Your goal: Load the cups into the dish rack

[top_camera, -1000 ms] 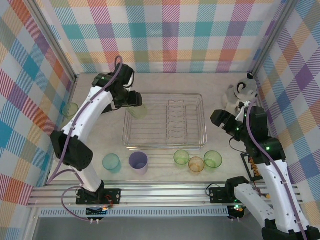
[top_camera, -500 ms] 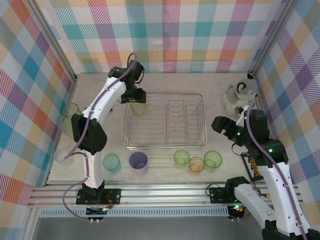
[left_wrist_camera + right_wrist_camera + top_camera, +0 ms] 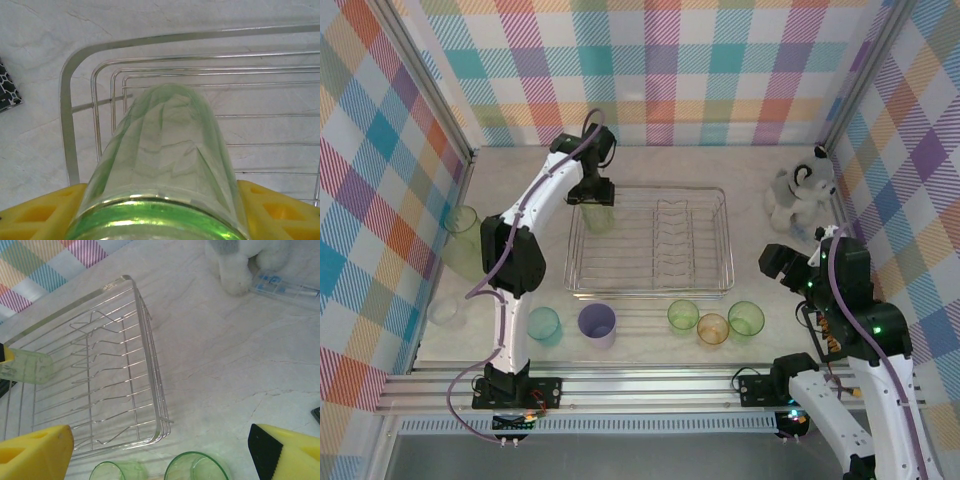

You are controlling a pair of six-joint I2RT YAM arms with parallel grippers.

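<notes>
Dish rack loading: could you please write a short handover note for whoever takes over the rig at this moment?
Left gripper: shut on a green cup, holding it at the far left corner of the dish rack.
Right gripper: open, empty, right of the rack.
Done: no cup is released in the rack yet.
Left: teal cup, lavender cup, small green cup, orange cup and second green cup in a row in front of the rack; tall green cup at the far left.

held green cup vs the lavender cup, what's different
The pale green plastic cup is clamped in the left pincer; the lavender plastic cup stands free, mouth up. The green one is over the silver wire dish rack's far-left corner; the lavender one sits on the table outside it. Only the green one is translucent.
</notes>
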